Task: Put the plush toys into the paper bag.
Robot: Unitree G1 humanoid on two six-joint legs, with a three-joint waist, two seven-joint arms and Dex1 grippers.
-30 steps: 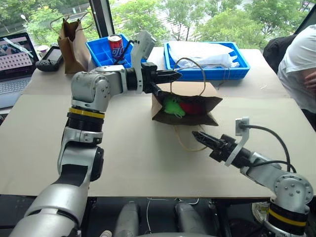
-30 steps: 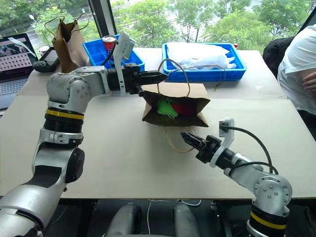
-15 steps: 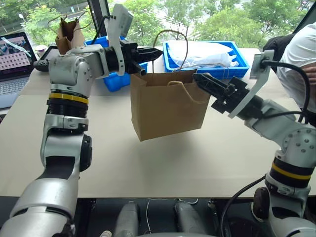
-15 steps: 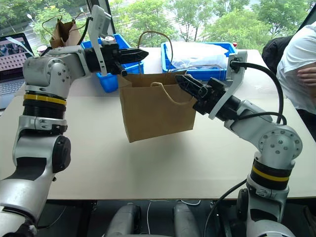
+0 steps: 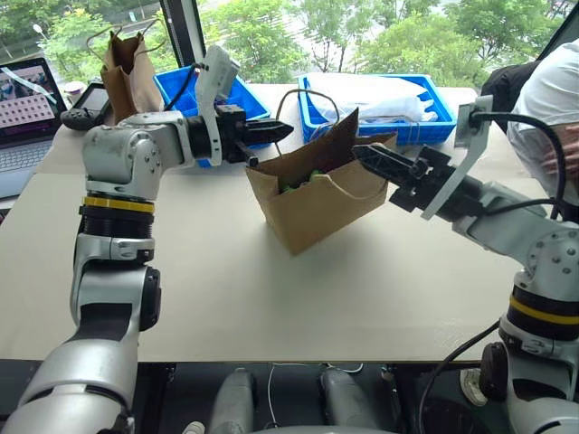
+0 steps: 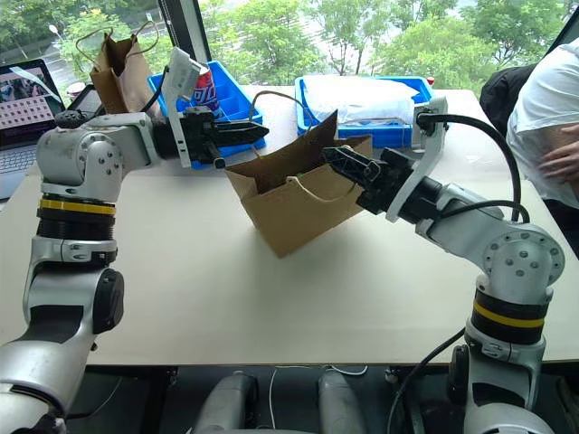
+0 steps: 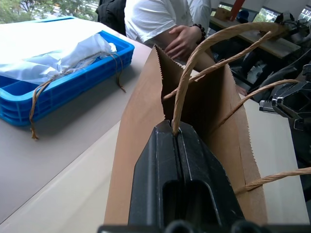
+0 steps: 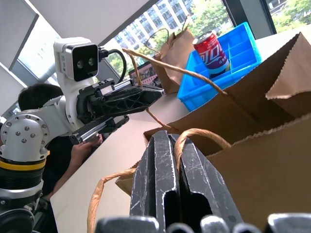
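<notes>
paper bag up off the table, tilted, mouth open toward the left arm, strung between both grippers; green plush toy just visible inside near the rim as a strip of green; red chili toy can't be made out from here; left gripper fingers pressed together on one twisted-paper handle, loop rising out from between the fingertips in the left wrist view; right gripper likewise clamped on the other handle, loop arching over its fingertips at the near rim of the bag; so the toy sits inside the bag, below and between the two grippers, touching neither; bag bottom corner hangs just above the tabletop, can't tell if it touches; behind the bag, blue tray holding a white plastic bag; to its left a second blue bin with compartments, red soda can upright in it; narrower, taller brown paper bag standing at the far left of the table, contents not visible; laptop at the left edge; person in a white shirt at the right edge.
</notes>
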